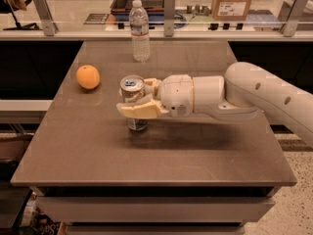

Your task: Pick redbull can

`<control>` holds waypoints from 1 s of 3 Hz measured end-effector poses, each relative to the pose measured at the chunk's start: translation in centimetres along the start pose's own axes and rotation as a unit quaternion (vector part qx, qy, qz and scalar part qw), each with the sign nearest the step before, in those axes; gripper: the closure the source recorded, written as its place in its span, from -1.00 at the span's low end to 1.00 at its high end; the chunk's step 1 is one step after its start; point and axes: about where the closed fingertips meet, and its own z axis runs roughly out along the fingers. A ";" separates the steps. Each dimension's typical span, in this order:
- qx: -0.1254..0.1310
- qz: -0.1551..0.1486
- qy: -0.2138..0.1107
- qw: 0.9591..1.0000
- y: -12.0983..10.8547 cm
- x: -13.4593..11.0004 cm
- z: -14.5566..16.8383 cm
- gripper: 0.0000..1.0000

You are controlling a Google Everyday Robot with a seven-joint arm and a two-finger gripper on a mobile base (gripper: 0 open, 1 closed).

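Observation:
The redbull can [132,88], a slim silver can with a blue-marked top, stands upright near the middle of the brown table [161,155]. My gripper [133,98] reaches in from the right on a white arm and is shut on the can. One cream finger [137,111] crosses the can's front and the other [149,84] sits behind it. The can's base [137,125] shows below the front finger, at the tabletop.
An orange [88,77] lies on the table to the left of the can. A clear water bottle [140,31] stands at the table's far edge. A counter with a glass rail and boxes runs behind the table.

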 end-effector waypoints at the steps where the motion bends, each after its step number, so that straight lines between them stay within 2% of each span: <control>1: 0.003 -0.017 -0.011 1.000 -0.8 -1.6 -0.4 1.00; 3: 0.037 -0.074 -0.012 0.997 -1.8 -8.0 -2.5 1.00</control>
